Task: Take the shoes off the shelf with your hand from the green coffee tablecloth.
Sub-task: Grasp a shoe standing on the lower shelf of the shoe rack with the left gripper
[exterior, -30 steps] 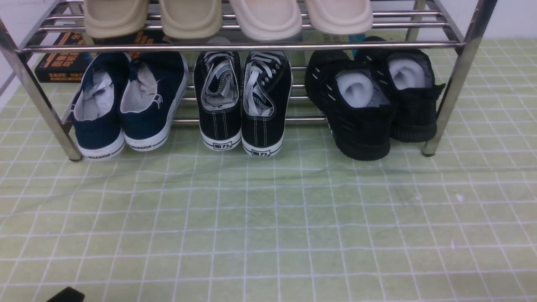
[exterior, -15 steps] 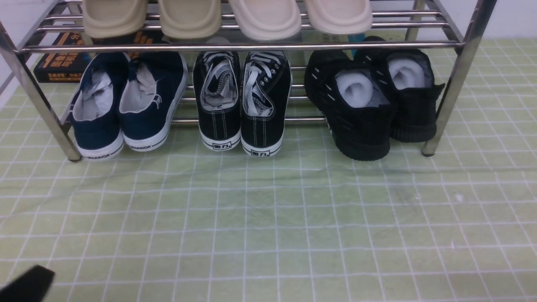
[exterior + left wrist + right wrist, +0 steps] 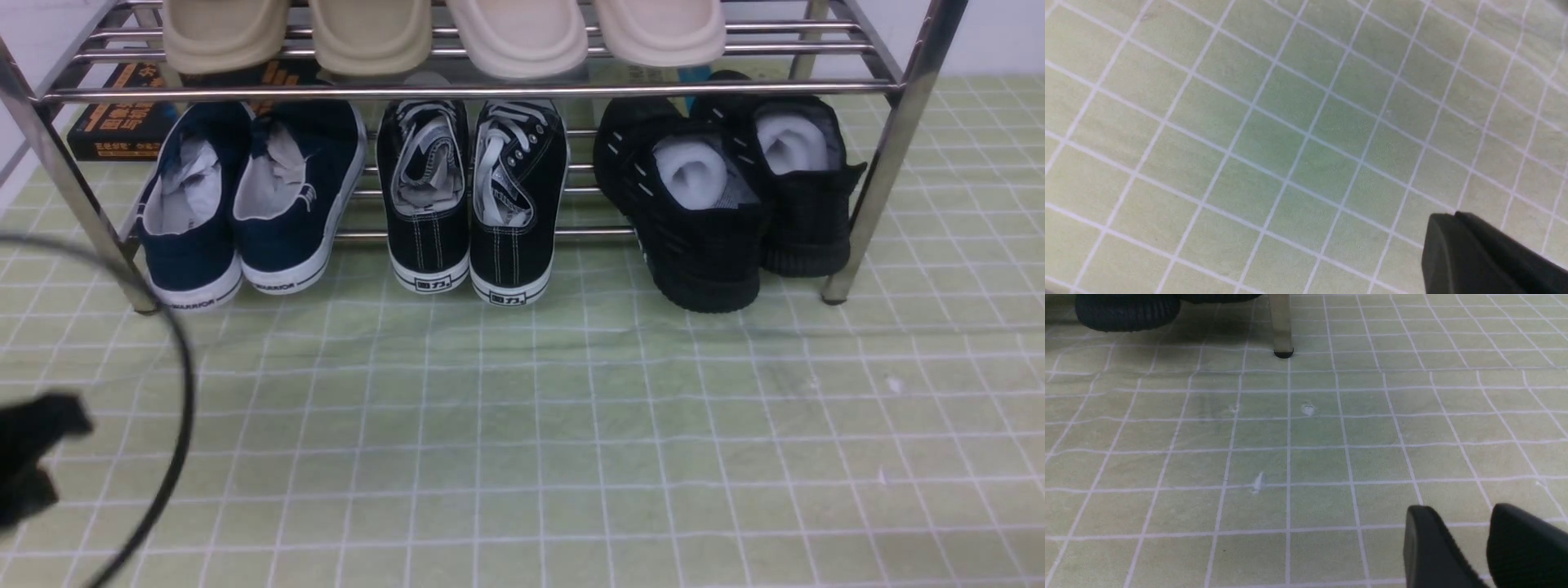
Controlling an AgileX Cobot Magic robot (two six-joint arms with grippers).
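Right now we find the shoes (image 3: 473, 204) on the lower tier of the shelf (image 3: 490, 90), at 12 o'clock in the front view. Their heels point toward us and the two sit side by side, touching. A navy pair (image 3: 245, 204) stands at their 9 o'clock and a black knit pair (image 3: 727, 196) at their 3 o'clock, each a little apart from them. Beige slippers (image 3: 445, 33) line the tier above, and a dark book (image 3: 122, 114) lies behind the navy pair at about 10 o'clock. The cloth (image 3: 571, 425) spreads bare and slightly wrinkled in front of the shelf. Our left end effector (image 3: 1453, 218) has its fingers pressed together with nothing between them, over bare cloth. In the front view it shows only as a dark blur at 8 o'clock, well apart from the shoes, with a black cable (image 3: 184, 384) arcing beside it. Our right end effector (image 3: 1457, 510) has its fingers spread, with cloth showing between them and nothing held. A shelf leg and a knit heel lie ahead of it, well apart. Neither end effector touches the shoes.
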